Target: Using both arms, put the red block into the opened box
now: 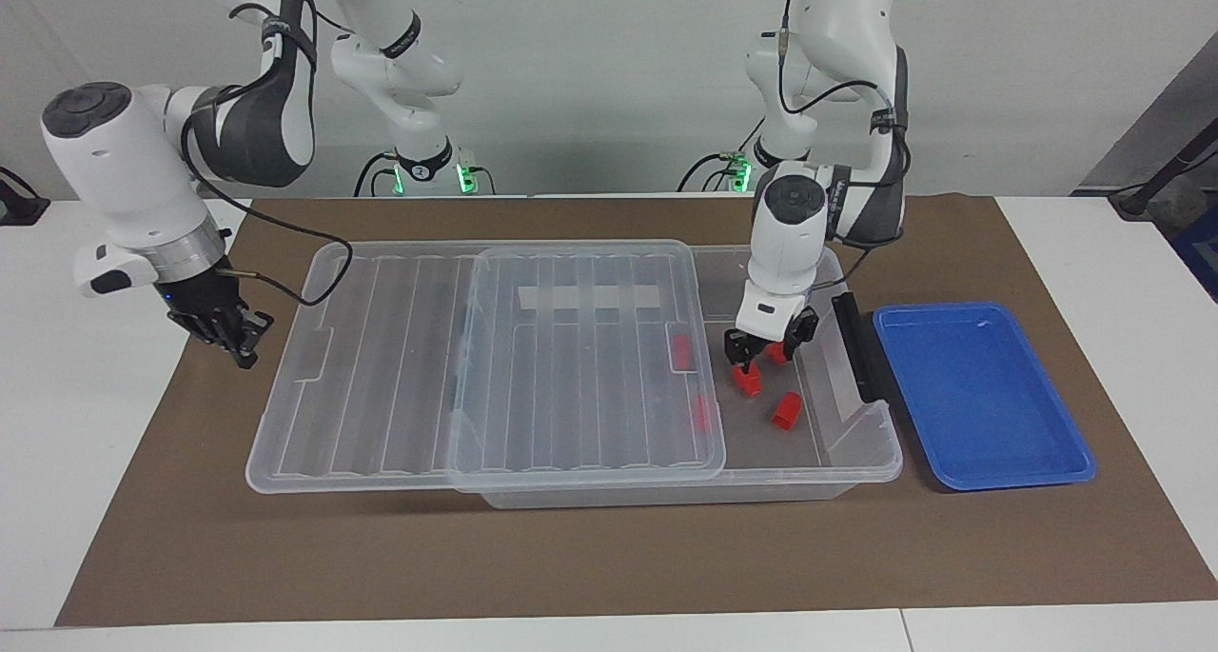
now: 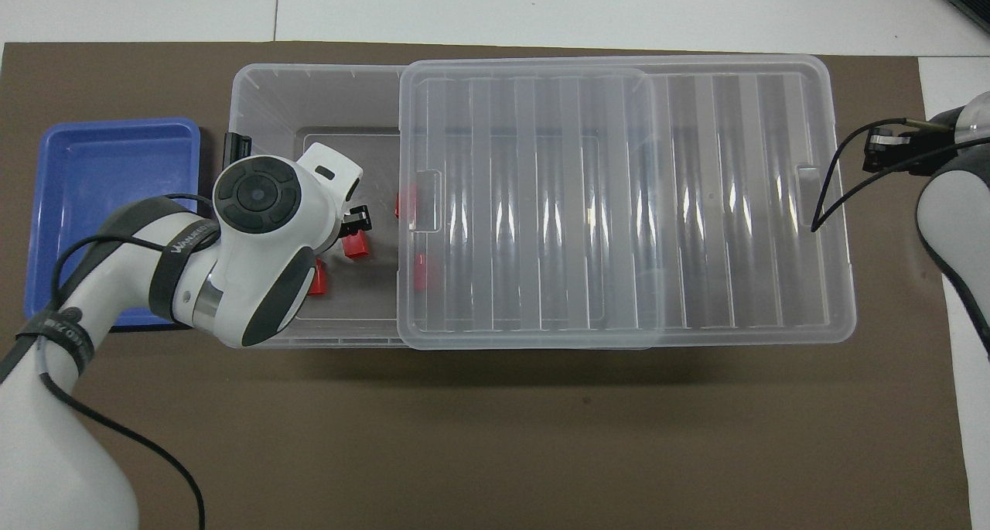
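One red block (image 1: 747, 378) is seen released on the box (image 1: 861, 462) floor, directly beneath the left claw (image 1: 764, 345), whose fingers are parted and empty. Being light, rigid and probably slippery, it is best gripped across flat sides. The right claw (image 1: 226, 333), closed and empty, is held beside the lid (image 1: 381, 366).

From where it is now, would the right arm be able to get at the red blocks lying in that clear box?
Probably not yet. The right gripper hangs at the right arm's end of the box, where the ribbed see-through lid covers it. Some of the small red plastic blocks lie in the uncovered part, under the left gripper.
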